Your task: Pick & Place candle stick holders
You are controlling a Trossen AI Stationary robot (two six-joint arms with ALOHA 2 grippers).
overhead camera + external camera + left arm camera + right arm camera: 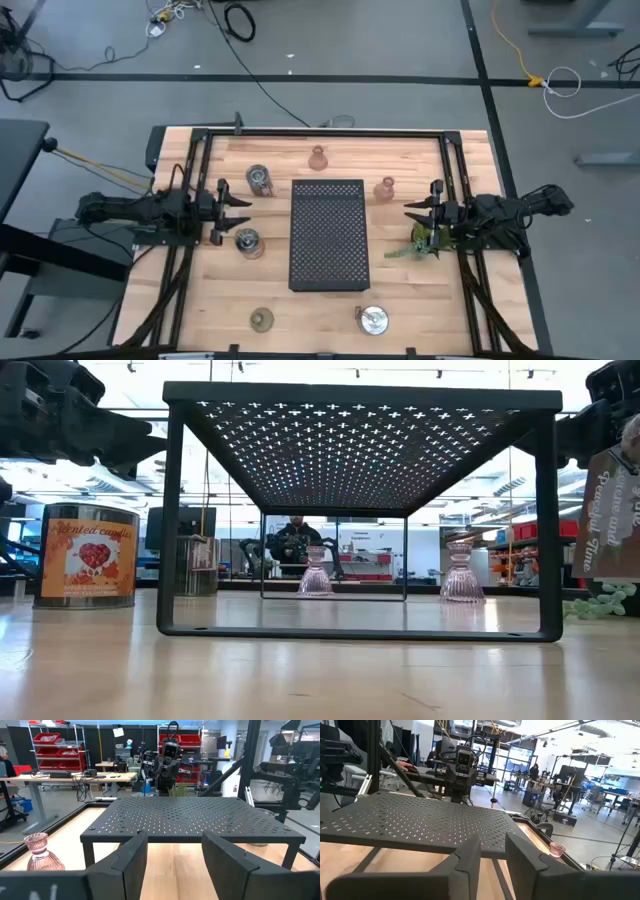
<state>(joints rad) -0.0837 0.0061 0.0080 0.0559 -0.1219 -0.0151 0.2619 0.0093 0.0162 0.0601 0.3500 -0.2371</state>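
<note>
Flanking the tray (327, 235), both spread pincers, left (243, 208) and right (411, 210), hover apart from holders.

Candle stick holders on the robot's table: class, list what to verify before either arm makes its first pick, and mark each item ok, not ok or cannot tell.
1. Left tool open and empty: ok, fingers apart with nothing between them.
2. Right tool open and empty: ok.
3. All six holders in view: ok; two pink, two tins, olive one, silvery one.
4. Holders upright: ok for the pink ones; cannot tell for the rest.
5. Black tray top free: ok.
6. Plant sprig away from right tool: not ok, it lies just beneath it.
</note>
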